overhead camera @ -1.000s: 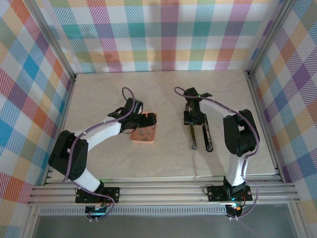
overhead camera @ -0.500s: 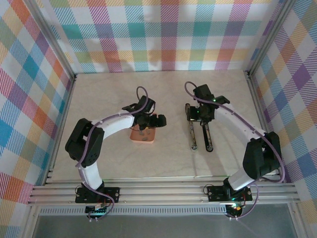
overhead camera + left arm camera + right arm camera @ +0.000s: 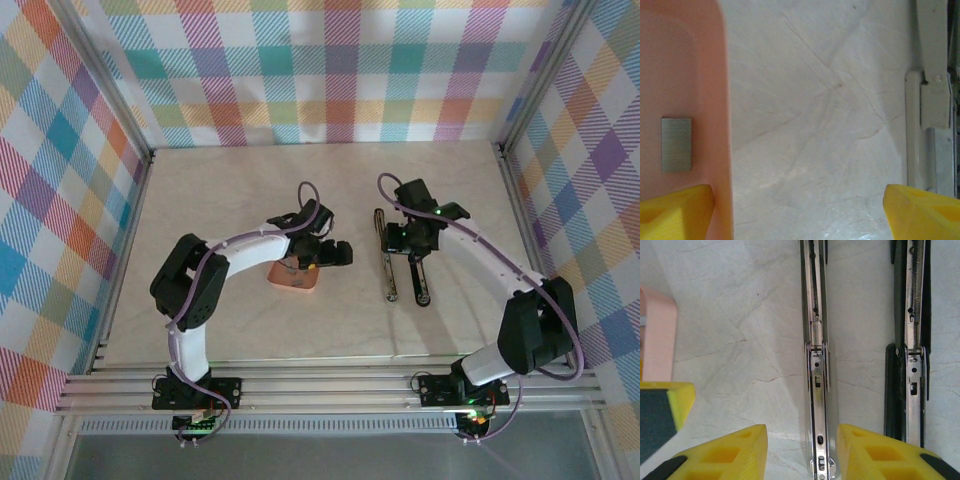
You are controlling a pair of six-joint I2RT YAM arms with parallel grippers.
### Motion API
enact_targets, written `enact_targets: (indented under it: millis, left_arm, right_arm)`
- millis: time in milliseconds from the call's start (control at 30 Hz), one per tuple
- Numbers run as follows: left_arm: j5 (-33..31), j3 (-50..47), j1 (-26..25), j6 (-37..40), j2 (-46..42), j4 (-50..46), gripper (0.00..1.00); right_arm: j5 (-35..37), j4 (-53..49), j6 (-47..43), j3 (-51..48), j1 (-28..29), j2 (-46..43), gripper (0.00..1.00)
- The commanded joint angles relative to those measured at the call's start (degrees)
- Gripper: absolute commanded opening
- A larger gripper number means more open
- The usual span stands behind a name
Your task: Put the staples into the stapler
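Left gripper [image 3: 799,202] is wide open with nothing in it. Its yellow fingertips [image 3: 675,210] hang over the bare table [image 3: 815,125], one tip above the rim of the salmon-pink tray [image 3: 705,75]. One grey staple strip [image 3: 676,145] lies flat in the tray, just beside that tip and not touched. Two staplers lie folded open on the table, right of the tray in the top view, flat and side by side. Right gripper [image 3: 802,450] is partly open, straddling one stapler's metal magazine rail [image 3: 816,350] from above (gap showing either side, no grip visible). Black stapler sits just beside that rail.
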Motion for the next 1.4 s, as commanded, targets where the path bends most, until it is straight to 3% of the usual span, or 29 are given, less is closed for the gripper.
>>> enact_targets:
  millis: [0, 300, 533, 700, 833, 1000, 1367]
  left_arm:
    - [1.3, 1.5, -2.8, -2.2, 0.4, 0.9, 0.87]
    - [-0.5, 0.8, -10.1, -6.7, -0.5, 4.3, 0.88]
    - [-8.5, -0.4, -10.2, -3.7, -7.4, -1.4, 0.91]
    - [-9.7, -4.0, -5.9, -2.9, -13.8, -2.8, 0.92]
    - [-9.5, -8.2, -0.7, -2.2, -17.5, -2.5, 0.92]
    - [-7.0, -11.6, 4.6, -1.6, -17.6, -1.6, 0.92]
    - [0.9, -13.7, 6.5, -1.6, -12.5, 2.4, 0.91]
  right_arm:
    - [-0.5, -1.0, 1.3, -1.1, -0.3, -3.6, 0.4]
    - [-3.7, -3.6, 3.4, -1.4, -0.3, -8.9, 0.4]
    - [-8.5, -2.8, 6.7, -4.2, -0.3, -12.5, 0.41]
    - [-16.3, 4.5, 12.9, -8.5, 0.2, -13.0, 0.44]
    - [-22.8, 14.8, 17.8, -13.0, 0.9, -11.7, 0.57]
    - [-25.8, 20.4, 21.2, -13.9, 2.1, -5.8, 0.6]
    - [-28.4, 27.7, 23.3, -11.5, 2.6, 7.8, 0.59]
